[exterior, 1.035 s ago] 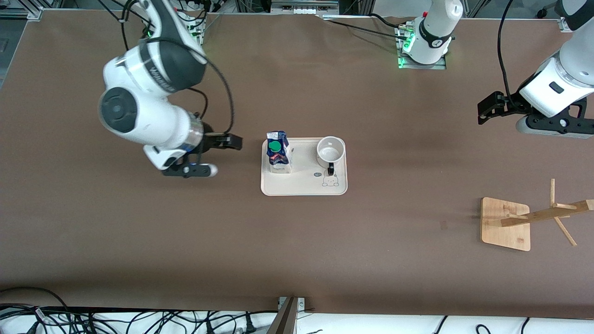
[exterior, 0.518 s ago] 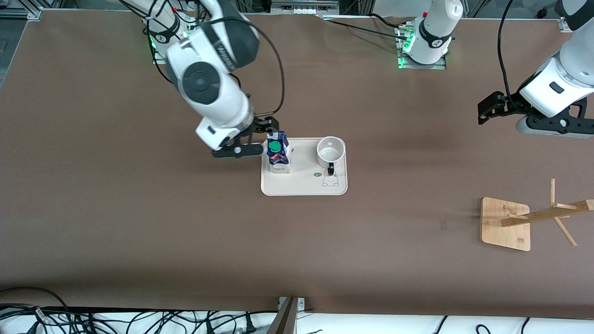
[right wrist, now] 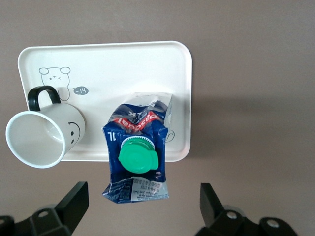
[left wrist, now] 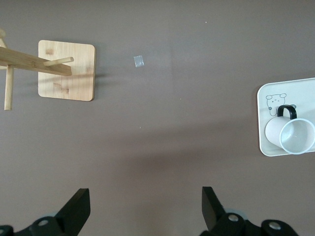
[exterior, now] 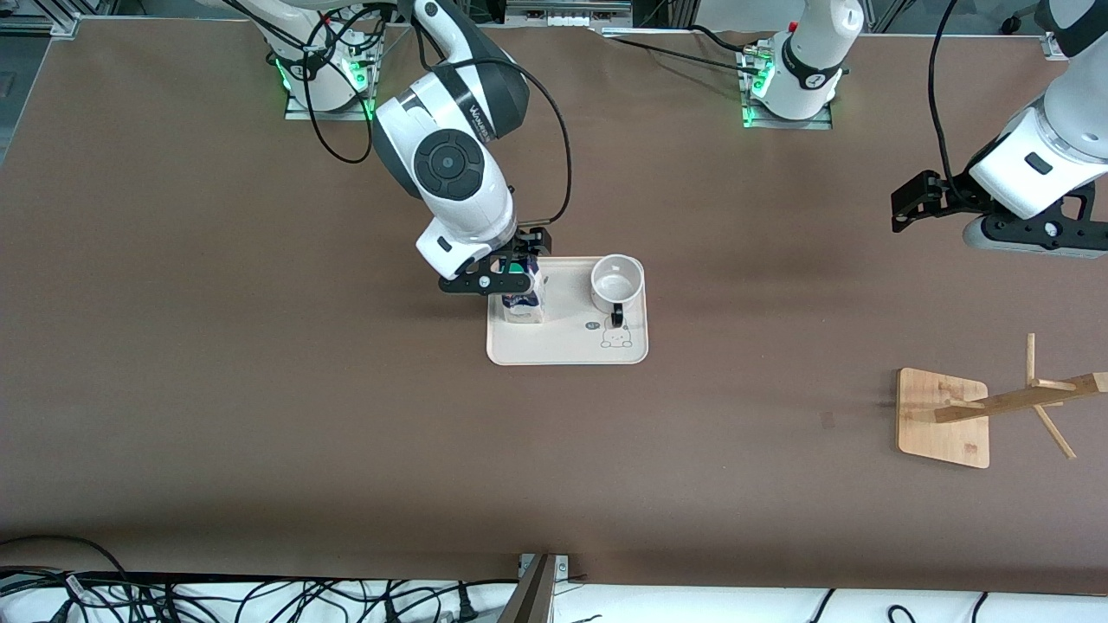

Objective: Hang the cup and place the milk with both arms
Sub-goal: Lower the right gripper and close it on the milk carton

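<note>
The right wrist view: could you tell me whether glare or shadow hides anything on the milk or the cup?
Right wrist view: even light, no glare; the milk cap and print and the cup smiley read clearly, with a soft shadow on the table beside the tray. Front view: the right gripper covers the milk's top.

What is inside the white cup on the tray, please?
Nothing shows inside the cup: its bare white bottom is visible in the front view. It stands upright on the tray, beside the milk; the tray surface under it is hidden.

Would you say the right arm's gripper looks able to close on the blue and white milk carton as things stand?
Probably yes: the right gripper hangs open directly over the blue and white milk carton, nothing between; the white smiley mug stands apart.
</note>
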